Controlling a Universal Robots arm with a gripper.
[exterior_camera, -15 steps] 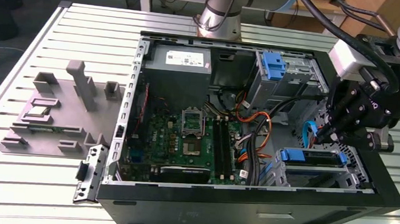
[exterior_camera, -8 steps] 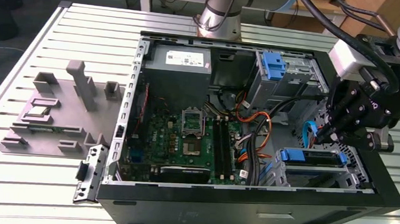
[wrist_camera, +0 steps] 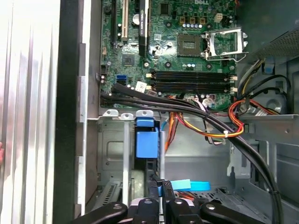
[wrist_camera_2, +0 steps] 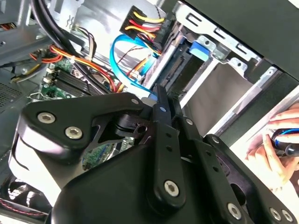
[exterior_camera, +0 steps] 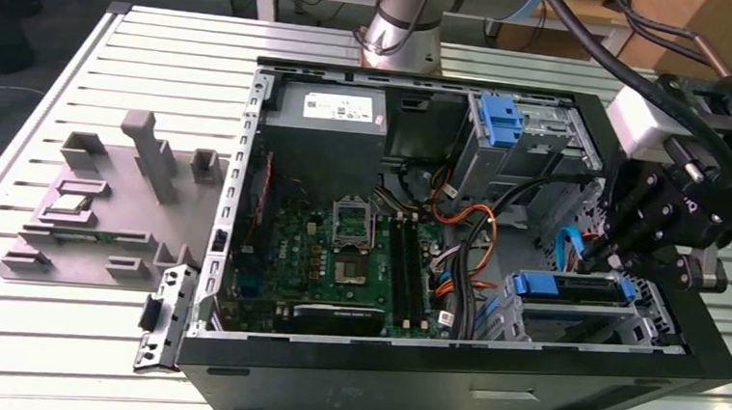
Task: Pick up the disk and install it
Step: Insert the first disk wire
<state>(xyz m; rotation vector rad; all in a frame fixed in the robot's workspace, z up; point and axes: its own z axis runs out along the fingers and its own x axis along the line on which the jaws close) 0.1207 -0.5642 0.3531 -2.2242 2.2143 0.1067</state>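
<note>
First wrist view: my pincer [wrist_camera: 161, 196] sits low over the drive cage [wrist_camera: 112, 154], its fingers drawn together on a thin edge just below a blue tab [wrist_camera: 146, 140]. I judge that edge to be the disk [wrist_camera: 150, 170], standing on edge in its slot, though little of it shows. In the exterior view the pincer [exterior_camera: 614, 256] hangs at the computer case [exterior_camera: 457, 385] corner on that view's right, above the blue-fronted bay [exterior_camera: 573, 287]. Cables [wrist_camera: 210, 123] run close by. To seat it well, I judge I should press straight along the slot, keep level, and avoid snagging wires. A hand [wrist_camera_2: 275, 149] rests on the table [exterior_camera: 47, 337] just outside the case.
</note>
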